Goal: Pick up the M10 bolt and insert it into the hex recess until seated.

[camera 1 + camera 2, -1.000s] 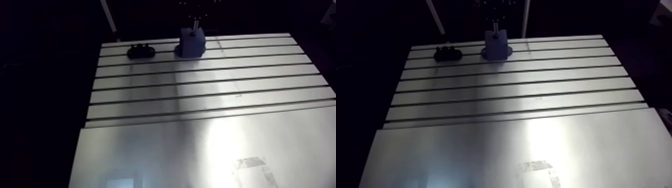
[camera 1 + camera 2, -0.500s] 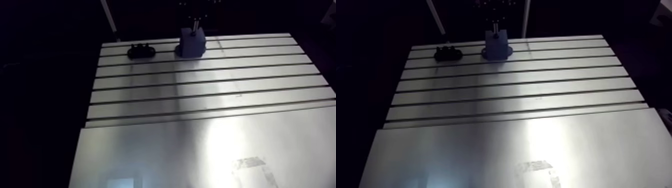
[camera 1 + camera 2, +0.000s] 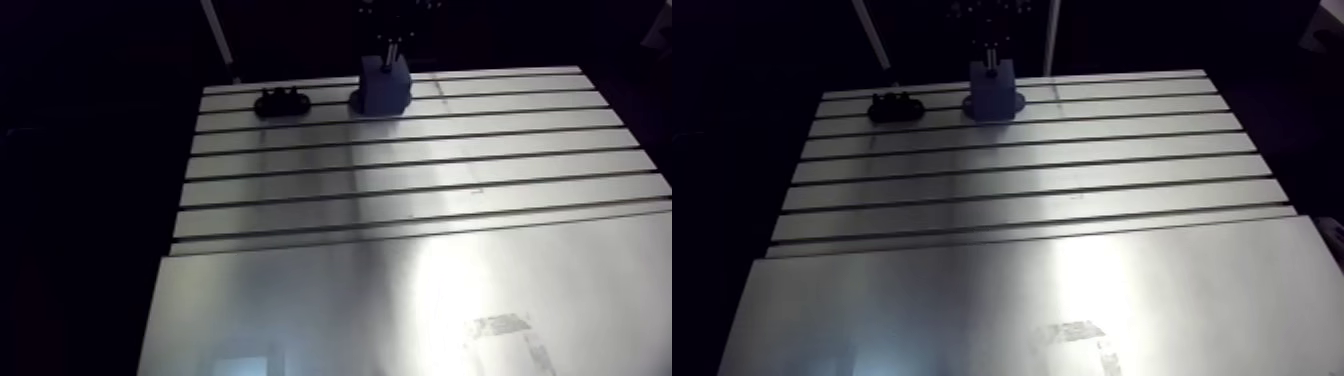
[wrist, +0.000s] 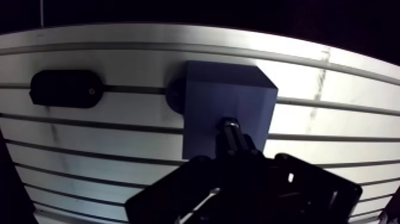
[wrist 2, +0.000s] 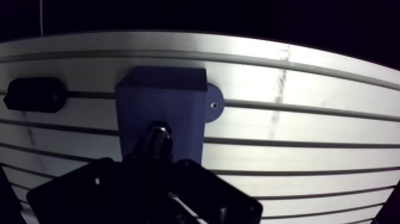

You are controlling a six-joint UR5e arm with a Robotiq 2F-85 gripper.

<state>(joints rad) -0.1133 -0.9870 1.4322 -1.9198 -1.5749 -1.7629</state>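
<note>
a: what's nearest?
b: the front of the table (image 3: 400, 300), a smooth flat metal sheet with a bright glare. behind it the top becomes long strips split by dark straight slots, all bare.
a: and farther back?
b: near the far edge, a small low black piece (image 3: 282, 102) with rounded ends lies over a slot. beside it, with a gap between, stands a matte blue block (image 3: 385, 88), boxy with a round tab (image 5: 213, 102) at its foot.
a: the bolt?
b: the bolt (image 4: 231, 128), shiny metal, stands upright with its end at the block's top face. how deep it sits i cannot tell.
a: the gripper?
b: the gripper (image 4: 233, 149) is right above, its dark fingers clamped on the bolt. bare table lies on the block's other side, and the far edge is just behind it.
</note>
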